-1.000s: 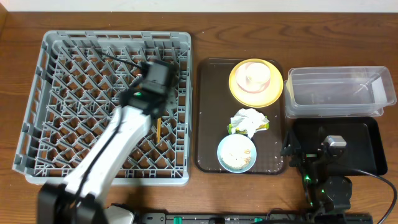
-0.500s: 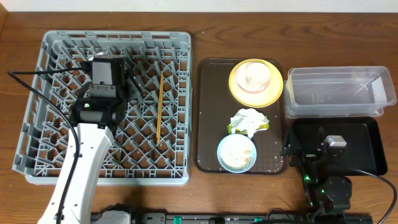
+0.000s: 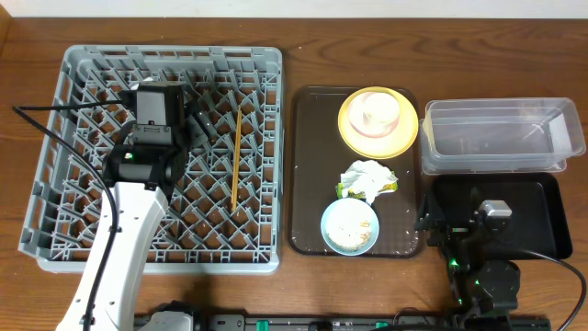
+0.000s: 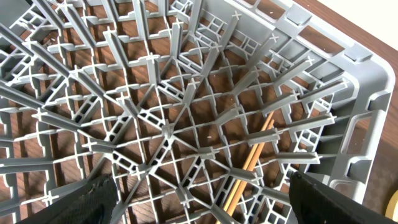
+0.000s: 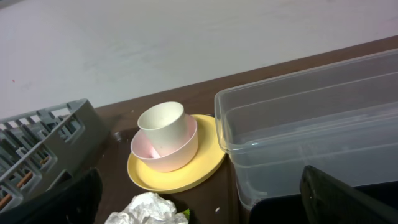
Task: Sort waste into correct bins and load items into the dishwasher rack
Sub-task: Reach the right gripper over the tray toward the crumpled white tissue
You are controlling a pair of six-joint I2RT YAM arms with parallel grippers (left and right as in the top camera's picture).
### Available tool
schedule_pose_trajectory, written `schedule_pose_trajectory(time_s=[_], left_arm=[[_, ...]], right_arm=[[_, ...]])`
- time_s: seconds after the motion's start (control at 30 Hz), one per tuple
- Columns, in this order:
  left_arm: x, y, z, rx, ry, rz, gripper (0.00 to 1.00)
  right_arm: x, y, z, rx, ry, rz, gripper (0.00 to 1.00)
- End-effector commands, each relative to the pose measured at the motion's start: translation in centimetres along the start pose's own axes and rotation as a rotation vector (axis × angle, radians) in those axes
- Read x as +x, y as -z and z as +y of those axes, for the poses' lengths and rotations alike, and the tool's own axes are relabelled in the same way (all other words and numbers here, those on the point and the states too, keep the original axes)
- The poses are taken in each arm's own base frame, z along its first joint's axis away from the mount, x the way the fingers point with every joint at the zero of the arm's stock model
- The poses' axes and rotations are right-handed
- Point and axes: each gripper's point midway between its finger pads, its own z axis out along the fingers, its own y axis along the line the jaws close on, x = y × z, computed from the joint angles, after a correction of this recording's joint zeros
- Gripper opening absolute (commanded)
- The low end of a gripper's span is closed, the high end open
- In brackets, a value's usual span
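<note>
Swung off the rack's right half, the left arm now hangs over its middle, baring two chopsticks [image 3: 236, 158] lying among the pegs of the one grey rack [image 3: 170, 53]. Left gripper [image 4: 200, 180] gapes wide, holding nothing; right gripper [image 5: 200, 174], parked by the one black tray [image 3: 542, 221], is likewise spread and empty. One yellow plate [image 3: 404, 138] carries one cup [image 5: 163, 127] in one pink bowl [image 5: 174, 158]; nearby lie one napkin [image 3: 367, 176], seemingly one wrapper [image 3: 390, 187], one blue bowl [image 3: 325, 225] and one clear tub [image 3: 501, 105].

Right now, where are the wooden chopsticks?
In the overhead view, the chopsticks lie inside the grey dishwasher rack, in its right half, left of the brown serving tray.
</note>
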Motion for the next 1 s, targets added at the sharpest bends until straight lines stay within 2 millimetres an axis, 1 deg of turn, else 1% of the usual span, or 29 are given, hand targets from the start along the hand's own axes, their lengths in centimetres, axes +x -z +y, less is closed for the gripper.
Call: schedule_pose_trajectory(time_s=[0.0, 0.2, 0.3, 0.4, 0.47, 0.57, 0.67, 0.8, 0.9, 0.97], left_arm=[[-0.4, 0.2, -0.1, 0.006, 0.003, -0.009, 0.9], [-0.4, 0.2, -0.1, 0.006, 0.003, -0.009, 0.9], [-0.4, 0.2, -0.1, 0.006, 0.003, -0.009, 0.9], [-0.4, 0.2, -0.1, 0.006, 0.003, -0.009, 0.91], [-0.4, 0.2, -0.1, 0.006, 0.003, -0.009, 0.9], [-0.4, 0.2, -0.1, 0.006, 0.003, -0.009, 0.9], [-0.4, 0.2, -0.1, 0.006, 0.003, -0.009, 0.9], [-0.4, 0.2, -0.1, 0.006, 0.003, -0.009, 0.9], [-0.4, 0.2, -0.1, 0.006, 0.003, -0.009, 0.91], [-0.4, 0.2, -0.1, 0.006, 0.003, -0.009, 0.9]], right_arm=[[0.1, 0.0, 0.2, -0.007, 0.011, 0.003, 0.99], [0.2, 0.0, 0.1, -0.006, 0.012, 0.008, 0.99], [-0.5, 0.0, 0.2, -0.003, 0.012, -0.023, 0.99], [-1.6, 0.1, -1.0, 0.068, 0.012, -0.073, 0.99], [-2.1, 0.1, -0.8, 0.061, 0.012, -0.093, 0.99], [-2.9, 0.2, 0.4, -0.005, 0.014, -0.124, 0.99], [-3.5, 0.3, 1.3, -0.046, 0.069, -0.133, 0.99], [-5.1, 0.6, 1.6, -0.026, 0.125, -0.134, 0.99], [-7.2, 0.5, 1.3, 0.027, 0.126, -0.124, 0.99], [-8.8, -0.2, 1.7, 0.04, 0.129, -0.102, 0.99]])
